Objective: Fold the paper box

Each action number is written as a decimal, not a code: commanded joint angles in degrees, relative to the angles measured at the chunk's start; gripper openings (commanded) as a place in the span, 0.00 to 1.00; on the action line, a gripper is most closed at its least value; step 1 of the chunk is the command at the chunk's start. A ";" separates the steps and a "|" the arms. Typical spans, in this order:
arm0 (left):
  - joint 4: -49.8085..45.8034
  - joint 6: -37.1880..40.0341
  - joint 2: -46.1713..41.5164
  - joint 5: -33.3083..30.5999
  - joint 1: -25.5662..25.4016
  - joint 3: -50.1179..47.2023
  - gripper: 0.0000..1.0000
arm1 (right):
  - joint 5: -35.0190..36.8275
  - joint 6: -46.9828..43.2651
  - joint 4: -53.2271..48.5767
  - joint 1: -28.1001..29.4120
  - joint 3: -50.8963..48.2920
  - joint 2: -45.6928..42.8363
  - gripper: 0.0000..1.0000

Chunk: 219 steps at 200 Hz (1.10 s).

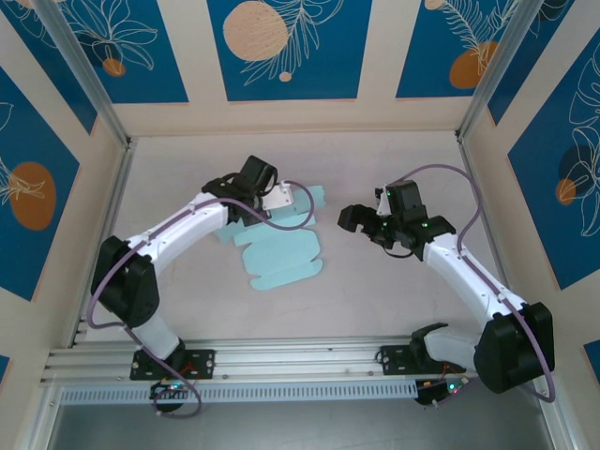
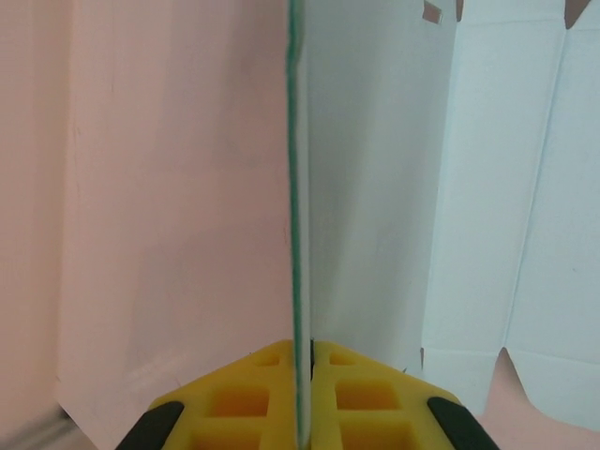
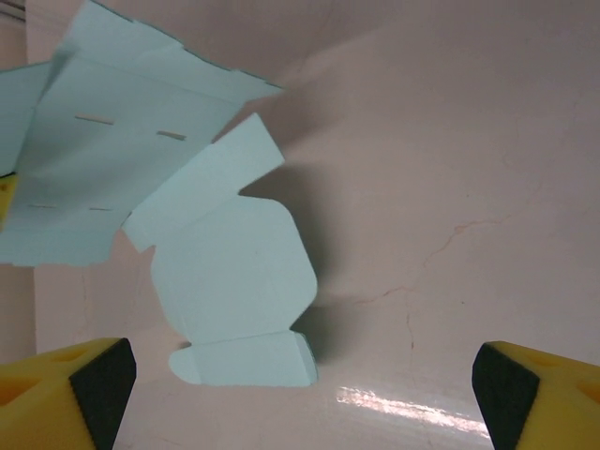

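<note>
Pale-blue paper box [image 1: 281, 255]: unfolded sheet on the bench [image 1: 394, 300].
Left jaws: clenched on the box's far flap [image 2: 375, 187], which the left wrist view shows edge-on.
Right jaws: released, just right of the box; the right wrist view shows slots [image 3: 94, 119].

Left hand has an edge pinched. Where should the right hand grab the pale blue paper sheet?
Take the right end of the far, slotted panel of the pale blue paper box sheet, coming straight in from the open right hand: that end faces it and seems raised off the table, judging by its shadow.
</note>
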 commanded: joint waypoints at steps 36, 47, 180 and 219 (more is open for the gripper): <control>12.83 8.67 5.03 -3.52 -4.55 -1.15 0.08 | -13.06 1.82 7.00 -8.29 1.40 2.45 0.91; 15.74 9.09 5.14 -3.74 -5.11 -2.65 0.08 | -14.64 2.77 7.67 -8.95 2.27 4.00 0.87; 39.44 14.78 6.69 -12.81 -9.15 -14.61 0.10 | -18.73 16.39 14.18 -1.90 12.64 25.23 0.56; 42.73 15.01 6.10 -12.64 -9.26 -16.54 0.10 | -19.16 19.10 18.73 -0.36 11.83 27.22 0.56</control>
